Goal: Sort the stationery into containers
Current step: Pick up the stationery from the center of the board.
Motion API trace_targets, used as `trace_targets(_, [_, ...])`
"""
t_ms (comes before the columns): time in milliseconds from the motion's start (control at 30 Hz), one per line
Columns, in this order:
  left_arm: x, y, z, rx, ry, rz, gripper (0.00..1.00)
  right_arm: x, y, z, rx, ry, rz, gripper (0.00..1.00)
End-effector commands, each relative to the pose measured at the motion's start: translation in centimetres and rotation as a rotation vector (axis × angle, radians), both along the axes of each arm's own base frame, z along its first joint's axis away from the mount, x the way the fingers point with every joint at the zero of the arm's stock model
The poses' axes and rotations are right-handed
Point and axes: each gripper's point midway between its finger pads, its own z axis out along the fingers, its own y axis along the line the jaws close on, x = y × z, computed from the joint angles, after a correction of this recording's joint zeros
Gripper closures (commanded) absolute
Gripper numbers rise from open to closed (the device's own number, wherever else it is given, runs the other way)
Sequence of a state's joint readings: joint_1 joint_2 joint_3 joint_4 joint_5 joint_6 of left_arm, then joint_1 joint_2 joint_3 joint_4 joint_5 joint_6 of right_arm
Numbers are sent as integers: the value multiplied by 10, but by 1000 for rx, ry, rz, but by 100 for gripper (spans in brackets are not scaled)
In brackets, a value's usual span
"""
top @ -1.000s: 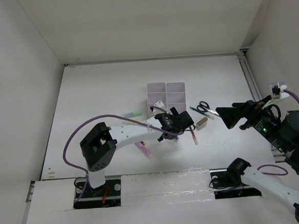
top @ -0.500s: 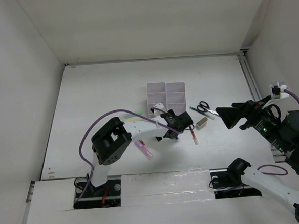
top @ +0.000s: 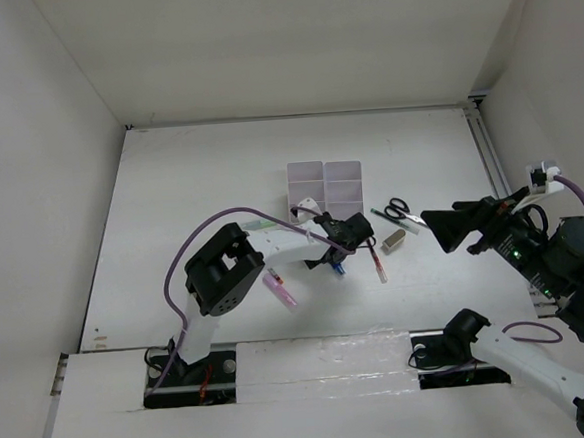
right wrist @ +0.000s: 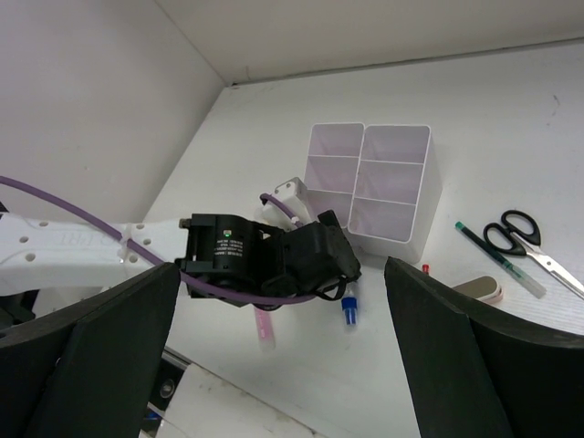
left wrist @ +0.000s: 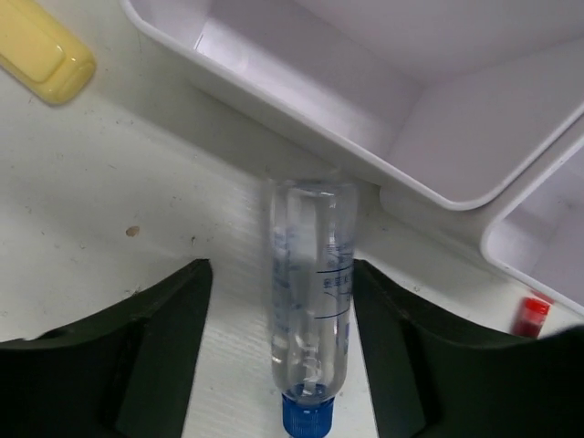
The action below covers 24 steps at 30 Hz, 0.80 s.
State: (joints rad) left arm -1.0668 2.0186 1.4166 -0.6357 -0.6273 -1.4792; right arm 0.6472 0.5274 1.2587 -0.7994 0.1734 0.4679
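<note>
A clear tube with a blue cap [left wrist: 308, 310] lies on the table just in front of the white organiser tray [left wrist: 274, 123]. My left gripper [left wrist: 281, 301] is open with one finger on each side of the tube. In the top view the left gripper [top: 343, 235] sits just in front of the tray [top: 324, 164], with the blue cap [top: 338, 269] showing in front of it. My right gripper [top: 443, 230] is open, empty and raised at the right. Scissors [top: 400, 209], a beige eraser [top: 394, 239], a red pen [top: 378, 266] and a pink highlighter [top: 280, 290] lie on the table.
A yellow highlighter [left wrist: 41, 50] lies left of the tray. A green highlighter [top: 257, 224] shows by the left arm. A green-tipped pen [right wrist: 497, 260] lies beside the scissors [right wrist: 525, 239]. White walls enclose the table on three sides.
The left arm's elbow has swung right and forward, and the left gripper has tipped down over the blue-capped tube. The right arm has not moved.
</note>
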Motion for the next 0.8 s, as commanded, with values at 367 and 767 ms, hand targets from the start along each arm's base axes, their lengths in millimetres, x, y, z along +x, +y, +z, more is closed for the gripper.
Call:
trace_targets(367, [-5,5,-14,1,16,32,72,-2,0,10,38,-42,5,0])
trace_targets(767, [-37,-5,18,-107,37,-50,100,0,-4,16,48,-57,-20,0])
